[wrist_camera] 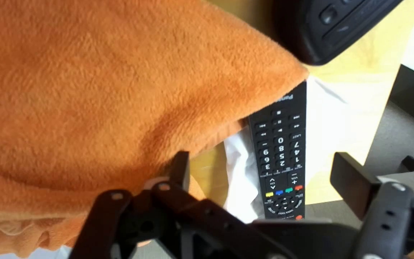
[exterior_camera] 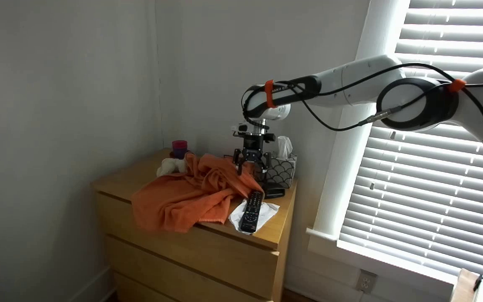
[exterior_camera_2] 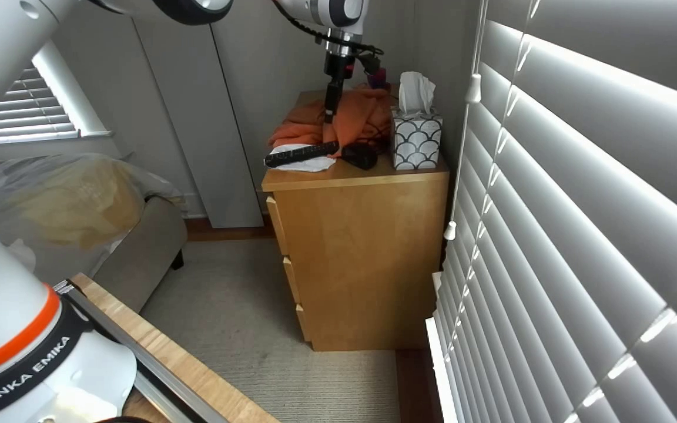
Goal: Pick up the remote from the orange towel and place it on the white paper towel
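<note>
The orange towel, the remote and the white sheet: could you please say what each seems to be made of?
Orange towel: soft, matte fabric, perhaps cotton or microfibre; the wrist view shows a short, fuzzy nap.
Remote: probably hard, dull black plastic, judging by its straight, rigid edges.
White sheet: likely thin, matte paper, going by its creases, though cloth is possible.

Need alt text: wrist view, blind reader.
A long black remote control lies on a crumpled white paper towel, its upper end partly hidden by a fuzzy orange towel. A black two-finger gripper hangs open across the bottom; a rounded black device sits top right.
</note>
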